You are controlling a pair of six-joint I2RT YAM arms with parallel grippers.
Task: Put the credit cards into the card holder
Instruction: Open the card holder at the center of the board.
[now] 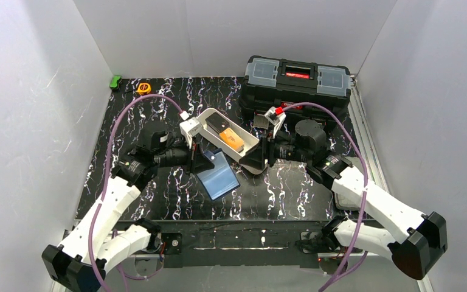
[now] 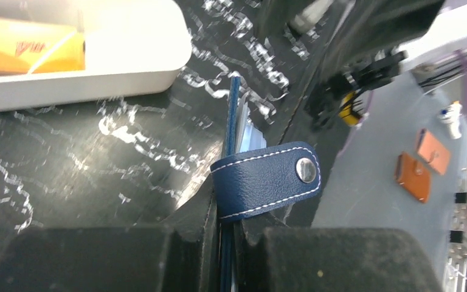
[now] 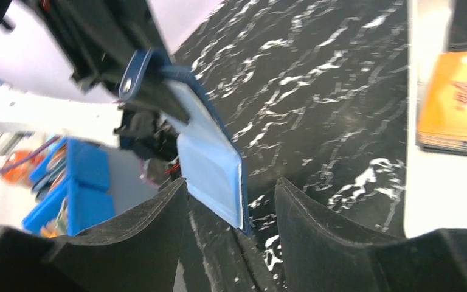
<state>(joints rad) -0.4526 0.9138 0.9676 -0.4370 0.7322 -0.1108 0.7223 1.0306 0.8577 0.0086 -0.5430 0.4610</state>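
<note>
My left pincer is clamped on the small navy-blue stitched folding card holder, held on edge over the black marbled desk, snap tab hanging free; my right pincer stands open near its light-blue lower corner; the orange-yellow plastic credit card and a dark card lie in the long white oblong tray.

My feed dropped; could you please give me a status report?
Left gripper shut on card holder. Right gripper open. Credit cards in white tray. Nothing blocking.
</note>
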